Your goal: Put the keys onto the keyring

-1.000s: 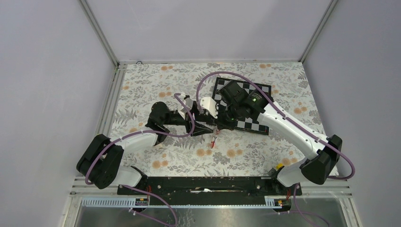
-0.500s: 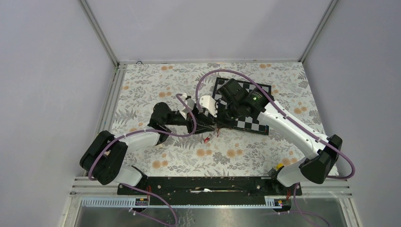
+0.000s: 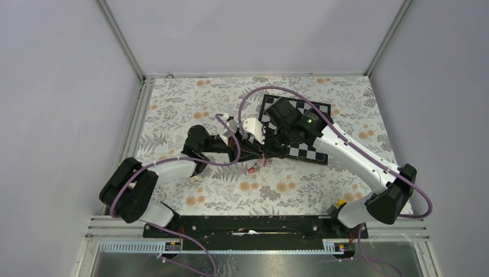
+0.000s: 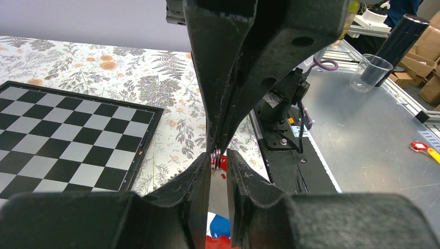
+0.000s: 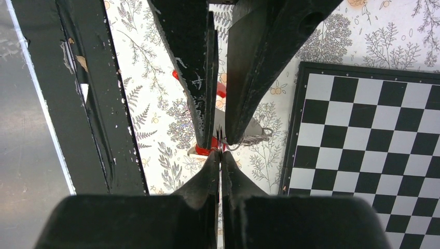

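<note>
Nearest you on the table point(image 3: 173, 115), the red-tagged key point(image 3: 252, 169) sits just on your side of the spot where the arms meet. Whether it rests on the cloth or hangs there, the overhead view does not tell. Just beyond it the two grippers stand tip to tip. Your left gripper point(image 3: 255, 154) has its jaws a little apart, with red and blue showing through the gap in its own wrist view, and I cannot see that they nip anything. Your right gripper point(image 3: 267, 151) is pressed fully closed; something thin seems to poke from its tips, but I cannot make out what. Only the right wrist view shows the keyring point(image 5: 258, 140), as a thin grey loop with a red bit, just beside those tips and short of the chessboard point(image 5: 363, 155). The left wrist view adds what the overhead one hides: a blue tag point(image 4: 220, 225) and more red low under the left gripper. No picture shows a key threaded on the loop, so I judge that you have both keys left to slide on. Farthest off, the chessboard lies under the right arm's wrist.
</note>
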Robot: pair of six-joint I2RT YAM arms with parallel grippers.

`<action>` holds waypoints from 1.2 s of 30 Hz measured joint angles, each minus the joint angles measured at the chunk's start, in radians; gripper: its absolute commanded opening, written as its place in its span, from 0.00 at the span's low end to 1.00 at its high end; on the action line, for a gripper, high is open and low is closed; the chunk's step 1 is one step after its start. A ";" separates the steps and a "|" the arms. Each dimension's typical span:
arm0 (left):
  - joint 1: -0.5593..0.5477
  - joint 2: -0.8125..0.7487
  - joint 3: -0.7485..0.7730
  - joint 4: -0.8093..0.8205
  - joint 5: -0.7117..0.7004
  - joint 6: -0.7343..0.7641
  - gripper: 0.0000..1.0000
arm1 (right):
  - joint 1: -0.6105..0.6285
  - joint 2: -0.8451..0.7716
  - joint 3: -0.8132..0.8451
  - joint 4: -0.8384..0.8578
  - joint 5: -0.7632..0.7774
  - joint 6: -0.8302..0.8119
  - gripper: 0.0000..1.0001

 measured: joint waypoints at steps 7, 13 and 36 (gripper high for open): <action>0.000 0.008 0.000 0.025 0.001 -0.018 0.16 | 0.000 0.000 -0.014 0.007 -0.009 0.002 0.00; 0.000 0.012 0.000 0.030 0.003 -0.023 0.21 | 0.000 0.000 -0.014 0.008 -0.013 0.003 0.00; -0.001 0.012 0.000 0.003 0.018 -0.006 0.00 | 0.000 -0.008 -0.039 0.047 -0.012 0.010 0.15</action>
